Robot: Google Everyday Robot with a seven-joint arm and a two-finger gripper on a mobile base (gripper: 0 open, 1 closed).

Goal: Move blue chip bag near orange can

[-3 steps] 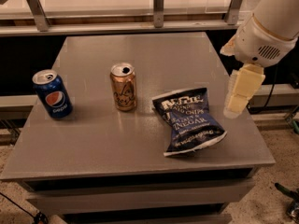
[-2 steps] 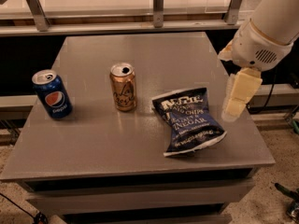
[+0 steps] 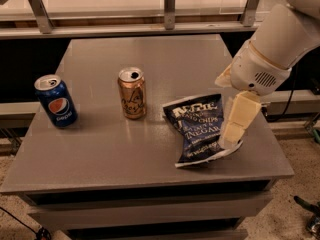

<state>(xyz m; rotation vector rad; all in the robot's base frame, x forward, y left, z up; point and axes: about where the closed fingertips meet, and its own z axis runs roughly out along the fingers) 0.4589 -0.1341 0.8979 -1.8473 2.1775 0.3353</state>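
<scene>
The gripper [image 3: 231, 136] hangs at the right edge of the bag [image 3: 196, 130] and hides part of that edge; whether it touches the bag cannot be told. The arm [image 3: 287, 34] is cut off by the top and right edges. The script on the orange can [image 3: 132, 95] is too blurred to read. The table [image 3: 115, 151] is cut off at the bottom edge.

A blue Pepsi can [image 3: 55, 101] stands upright near the left edge of the grey table [image 3: 115, 154] (logo facing the camera), a metal rail [image 3: 125, 30] runs behind, and the gripper [image 3: 232, 136] hangs over the table's right side.
</scene>
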